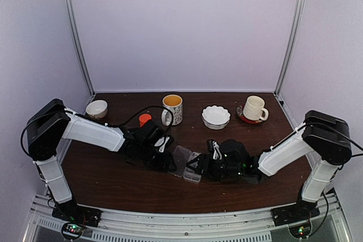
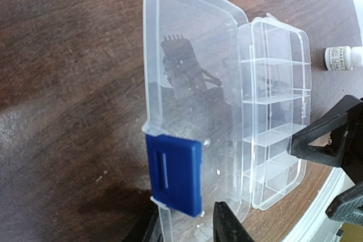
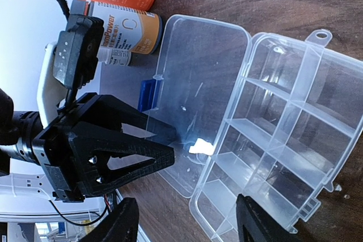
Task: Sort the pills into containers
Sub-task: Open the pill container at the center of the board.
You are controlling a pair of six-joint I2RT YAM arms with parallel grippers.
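The clear organizer box lies open between my arms, its lid folded flat to the left. The containers, its small compartments, look empty. A few tiny whitish bits, perhaps pills, lie on the lid; I cannot tell for sure. My left gripper is part open around the lid's outer edge, just below the blue latch. My right gripper is open, its fingers straddling the box's near corner without touching it. In the top view the left gripper and right gripper flank the box.
Two orange bottles and a small white bottle stand just left of the lid. Farther back are a yellow-lined mug, a white fluted bowl, a cup on a saucer and a small bowl.
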